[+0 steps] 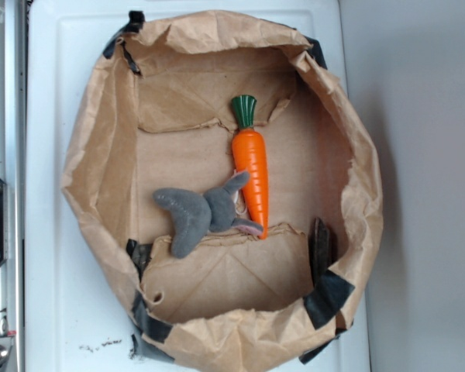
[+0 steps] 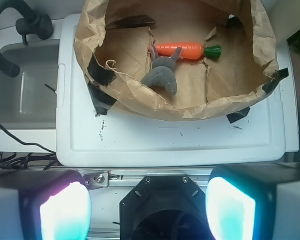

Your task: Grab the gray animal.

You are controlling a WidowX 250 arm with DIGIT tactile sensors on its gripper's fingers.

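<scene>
The gray animal [image 1: 198, 218] is a dark-gray plush rabbit with pinkish ears. It lies flat inside a brown paper bag [image 1: 101, 155] with rolled-down walls, its ears touching an orange plastic carrot [image 1: 253, 174]. In the wrist view the gray animal [image 2: 162, 76] lies far ahead inside the bag [image 2: 140, 102], next to the carrot [image 2: 182, 50]. My gripper [image 2: 147, 212] is open and empty, with its glowing pads [image 2: 65, 215] wide apart. It hangs back over the robot base, well short of the bag. The gripper is out of the exterior view.
The bag sits on a white plastic lid [image 1: 50, 232], held by black tape [image 1: 329, 298]. A dark flat object [image 1: 319, 249] leans inside the bag's right wall. In the wrist view a gray toy sink [image 2: 25, 95] with a black faucet [image 2: 15, 30] stands at the left.
</scene>
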